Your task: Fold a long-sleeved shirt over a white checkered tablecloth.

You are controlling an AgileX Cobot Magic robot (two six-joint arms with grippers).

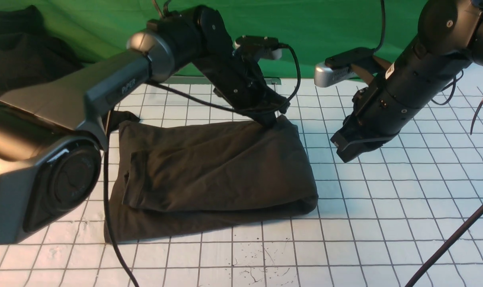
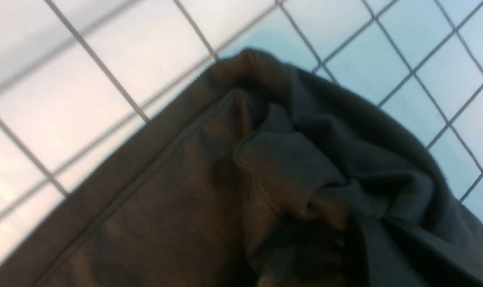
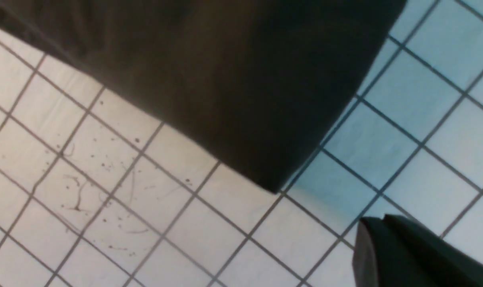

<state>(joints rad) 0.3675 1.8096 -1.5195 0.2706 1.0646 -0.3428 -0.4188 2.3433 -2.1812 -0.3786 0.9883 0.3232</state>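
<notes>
Before a green backdrop (image 1: pixel 325 32), a checkered tablecloth (image 1: pixel 385 207) bears the shirt (image 1: pixel 217 167).

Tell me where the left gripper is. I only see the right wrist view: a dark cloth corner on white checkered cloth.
Observer: The left gripper is at the far right corner of the folded dark brown-black cotton long-sleeved shirt, shut on bunched fabric there.
Operator: Is the shirt lying flat?
Observer: It lies folded in layers on the white checkered tablecloth, with no print showing.
Operator: And my right gripper?
Observer: The right gripper hangs shut and empty over bare tablecloth, to the right of the shirt and apart from it.
</notes>
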